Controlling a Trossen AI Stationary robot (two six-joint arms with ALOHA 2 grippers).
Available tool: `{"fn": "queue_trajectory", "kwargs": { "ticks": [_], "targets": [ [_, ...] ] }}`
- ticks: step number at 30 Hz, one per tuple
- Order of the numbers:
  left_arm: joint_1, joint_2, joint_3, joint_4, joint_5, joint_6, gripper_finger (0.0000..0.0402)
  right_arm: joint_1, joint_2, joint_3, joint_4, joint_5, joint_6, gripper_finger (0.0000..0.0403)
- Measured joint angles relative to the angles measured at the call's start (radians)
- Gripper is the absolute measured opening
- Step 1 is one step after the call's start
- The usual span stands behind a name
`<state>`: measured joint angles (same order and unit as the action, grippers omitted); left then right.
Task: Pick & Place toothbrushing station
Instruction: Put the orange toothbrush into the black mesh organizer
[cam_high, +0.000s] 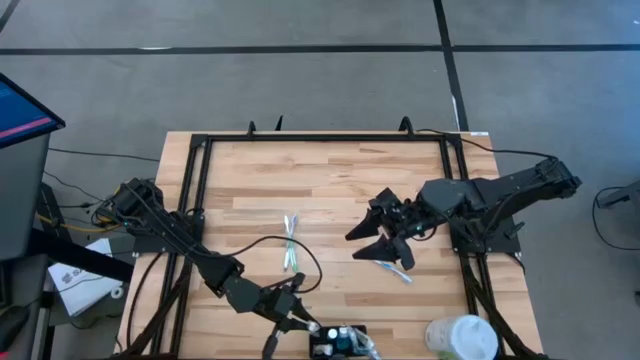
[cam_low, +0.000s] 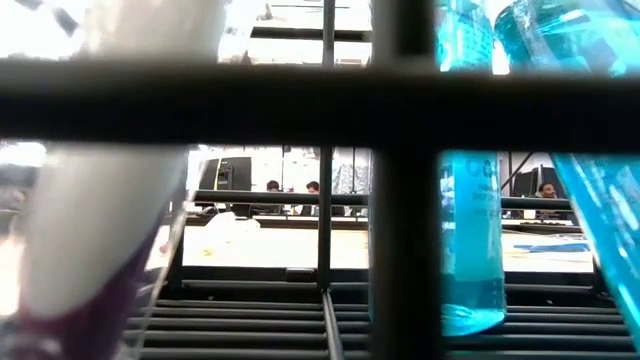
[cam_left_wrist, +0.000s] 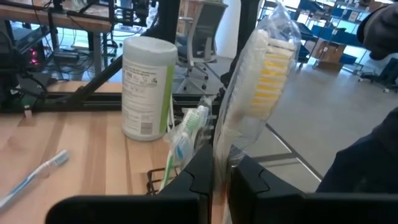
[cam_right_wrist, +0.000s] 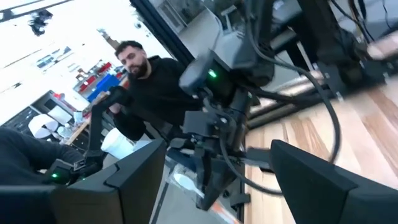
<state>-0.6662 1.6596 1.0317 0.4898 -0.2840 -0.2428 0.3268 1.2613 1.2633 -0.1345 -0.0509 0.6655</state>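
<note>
Toothbrushes already crowd the small black rectangular toothbrushing station (cam_high: 340, 343) at the surface's near edge, where a plastic-wrapped yellow-bristled toothbrush (cam_left_wrist: 264, 68) is pinched in the closed left gripper (cam_high: 305, 325). The station is judged light, rigid and easily tipped, best taken by its walls. Farther off, the right gripper (cam_high: 385, 240) is held open and empty above a blue toothbrush (cam_high: 392, 268).

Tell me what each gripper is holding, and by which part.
Left gripper pinches a plastic-wrapped toothbrush by its neck, over the toothbrushing station. Right gripper is open, holding nothing.
</note>
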Motion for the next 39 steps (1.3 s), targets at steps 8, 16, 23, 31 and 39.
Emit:
{"fn": "queue_trajectory", "kwargs": {
  "ticks": [8, 16, 23, 31, 39],
  "targets": [
    [0.013, 0.054, 0.002, 0.060, 0.007, -0.002, 0.0011, 0.032, 0.000, 0.000, 0.042, 0.000, -0.117, 0.0282],
    [0.013, 0.084, 0.006, 0.063, 0.004, -0.024, 0.0011, 0.077, 0.000, 0.000, 0.046, 0.002, -0.361, 0.0282],
    [0.013, 0.109, 0.008, 0.069, 0.003, -0.030, 0.0011, 0.138, 0.000, 0.000, 0.056, 0.076, -0.520, 0.0282],
    [0.012, 0.152, 0.008, 0.094, -0.001, -0.057, 0.0011, 0.200, 0.000, 0.000, 0.052, 0.231, -0.533, 0.0282],
    [0.017, 0.152, 0.008, 0.095, 0.004, -0.053, 0.0011, 0.233, 0.000, 0.000, 0.052, 0.235, -0.535, 0.0282]
  ]
}}
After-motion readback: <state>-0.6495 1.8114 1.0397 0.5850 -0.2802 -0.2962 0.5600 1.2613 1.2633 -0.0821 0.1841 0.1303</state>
